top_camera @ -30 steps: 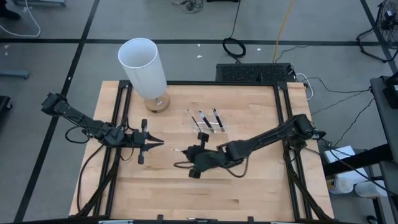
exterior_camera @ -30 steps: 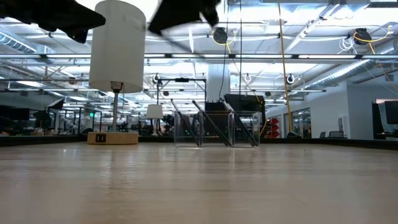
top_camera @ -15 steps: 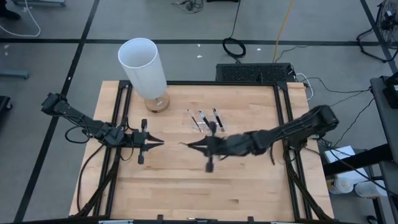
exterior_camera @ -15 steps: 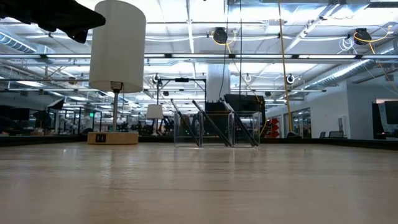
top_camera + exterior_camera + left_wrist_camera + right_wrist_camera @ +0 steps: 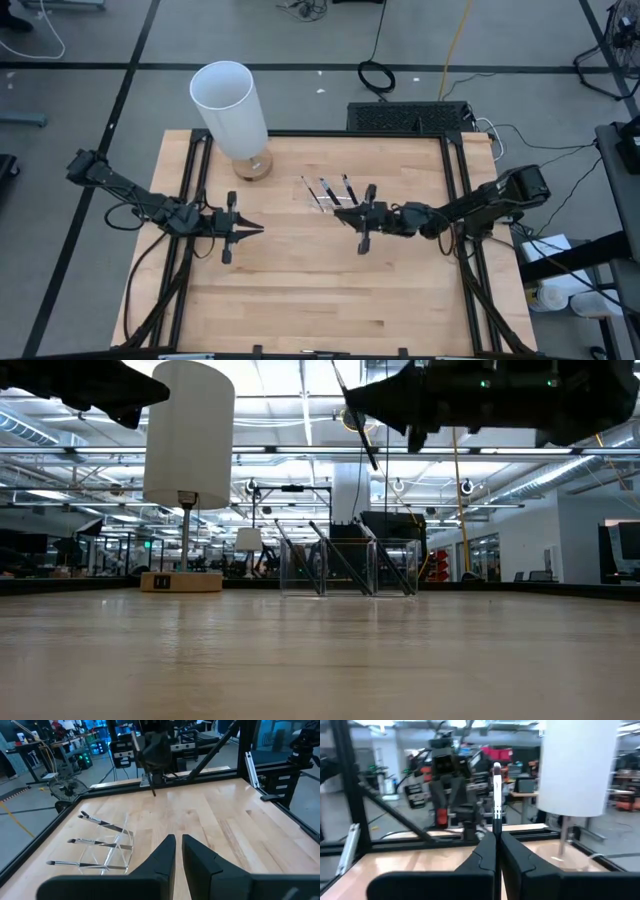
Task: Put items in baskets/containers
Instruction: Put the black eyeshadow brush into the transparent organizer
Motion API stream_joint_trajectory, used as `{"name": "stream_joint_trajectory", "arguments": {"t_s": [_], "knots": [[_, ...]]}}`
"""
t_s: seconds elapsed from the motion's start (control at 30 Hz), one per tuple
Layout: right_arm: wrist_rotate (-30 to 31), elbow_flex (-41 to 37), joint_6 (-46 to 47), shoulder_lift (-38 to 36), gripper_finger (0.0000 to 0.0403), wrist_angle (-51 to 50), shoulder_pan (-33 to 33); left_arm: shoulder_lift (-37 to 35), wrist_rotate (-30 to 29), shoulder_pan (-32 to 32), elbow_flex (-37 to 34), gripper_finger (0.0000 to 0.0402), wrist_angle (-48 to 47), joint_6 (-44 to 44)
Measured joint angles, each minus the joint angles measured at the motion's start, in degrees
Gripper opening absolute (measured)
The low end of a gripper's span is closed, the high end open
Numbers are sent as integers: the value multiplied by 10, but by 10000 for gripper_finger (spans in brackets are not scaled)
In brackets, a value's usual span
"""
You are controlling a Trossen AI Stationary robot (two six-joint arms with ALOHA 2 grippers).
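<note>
Right end effector (image 5: 347, 213) has swung from mid-table toward the far edge since a second ago; it now hangs just beside the tray (image 5: 333, 197), on the tray's right-edge side, raised off the table (image 5: 300, 300). Fingers clamped on one brush (image 5: 496, 795), which stands up from between the fingertips, dark bristle tip uppermost.

Left end effector (image 5: 254, 229) parked off the table's left half, unmoved, jaws narrow, holding nothing.

Tray sits toward the far edge, near mid-width. Three brushes (image 5: 95, 842) already lean in it, one per compartment as far as I can tell.

Progress, by judgement: three in, a fourth held and about to go in. No loose brushes visible on the table.
</note>
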Motion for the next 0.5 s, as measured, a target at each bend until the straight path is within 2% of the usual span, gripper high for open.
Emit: {"name": "stream_joint_trajectory", "arguments": {"t_s": [0.17,0.5], "knots": [[22,-32,8,0,0,10,2,0,-1,1,0,42,0,1],[81,-25,-5,0,0,27,-16,0,-1,1,0,42,5,1]]}}
